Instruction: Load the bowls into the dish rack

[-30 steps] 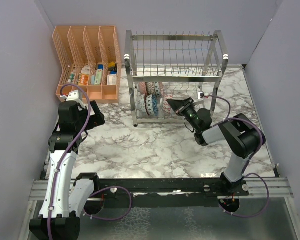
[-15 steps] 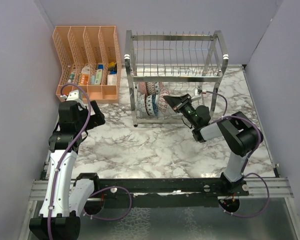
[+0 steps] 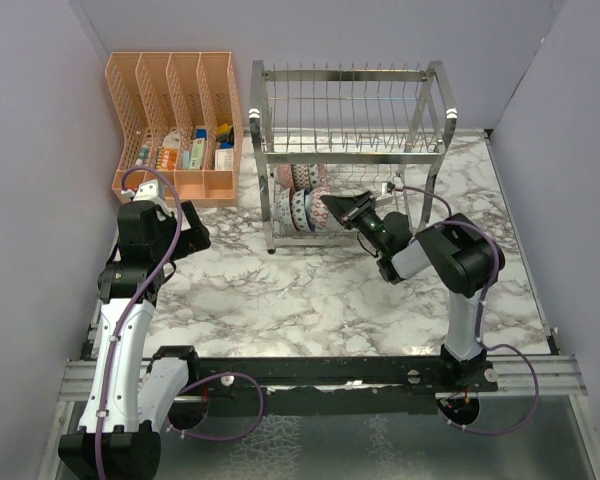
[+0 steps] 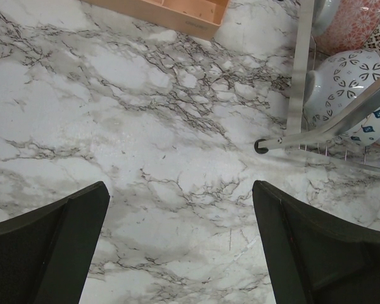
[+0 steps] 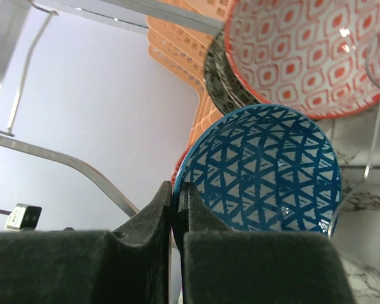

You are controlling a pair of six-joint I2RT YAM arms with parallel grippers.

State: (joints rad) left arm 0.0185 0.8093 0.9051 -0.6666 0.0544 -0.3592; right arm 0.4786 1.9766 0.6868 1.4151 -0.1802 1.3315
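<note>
My right gripper [image 5: 177, 196] is shut on the rim of a blue triangle-patterned bowl [image 5: 266, 171] and holds it on edge inside the lower tier of the metal dish rack [image 3: 350, 110]. Just beyond it stand a pink-red bowl [image 5: 304, 50] and a dark-and-white bowl [image 5: 218, 85]. In the top view the right gripper [image 3: 332, 205] reaches into the rack beside the standing bowls [image 3: 302, 205]. My left gripper [image 4: 180, 240] is open and empty over the marble table, left of the rack; it also shows in the top view [image 3: 195, 232].
An orange mesh file organizer [image 3: 175, 125] holding small packets stands at the back left beside the rack. The rack's front left leg [image 4: 301, 69] and a white bowl with dark petals [image 4: 345, 76] lie right of my left gripper. Grey walls enclose the table.
My right gripper has moved left, deeper into the rack's lower tier, with the bowl in it. The left arm has not moved.
</note>
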